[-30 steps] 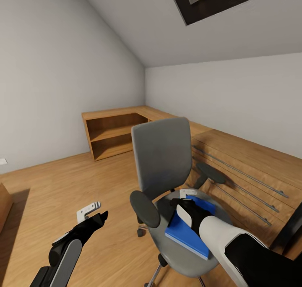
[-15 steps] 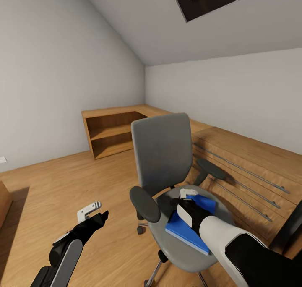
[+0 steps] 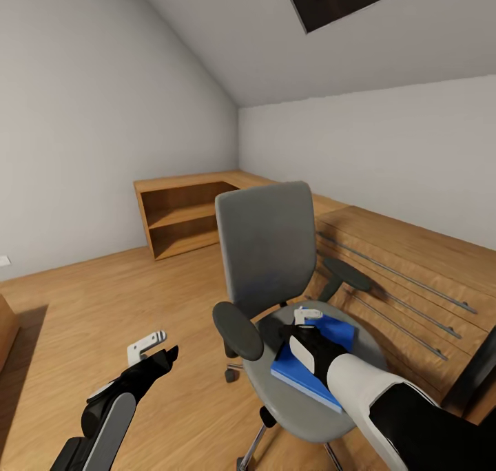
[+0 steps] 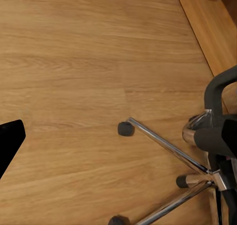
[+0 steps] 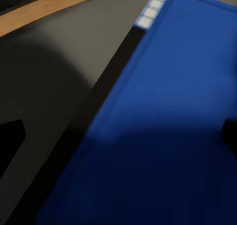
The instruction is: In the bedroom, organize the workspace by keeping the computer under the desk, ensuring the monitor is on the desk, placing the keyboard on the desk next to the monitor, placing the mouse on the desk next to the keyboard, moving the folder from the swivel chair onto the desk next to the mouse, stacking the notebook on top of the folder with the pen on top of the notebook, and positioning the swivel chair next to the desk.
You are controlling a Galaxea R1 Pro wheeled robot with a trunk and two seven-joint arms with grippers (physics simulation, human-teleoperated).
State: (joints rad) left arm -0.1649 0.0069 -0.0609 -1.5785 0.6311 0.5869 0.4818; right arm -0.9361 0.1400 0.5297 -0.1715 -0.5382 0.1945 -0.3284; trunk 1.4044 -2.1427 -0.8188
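My right gripper (image 3: 308,323) hangs low over the blue folder (image 3: 306,374) lying flat on the swivel chair (image 3: 265,264) seat, fingers spread wide of its cover in the right wrist view. My left gripper (image 3: 153,346) idles open above the wooden floor (image 4: 74,62). I judge a downward push could roll the castored chair away. Since a second ago, the chair sits slightly higher in view; the arms look unchanged.

Blue folder (image 3: 303,374), grey swivel chair (image 3: 265,250)
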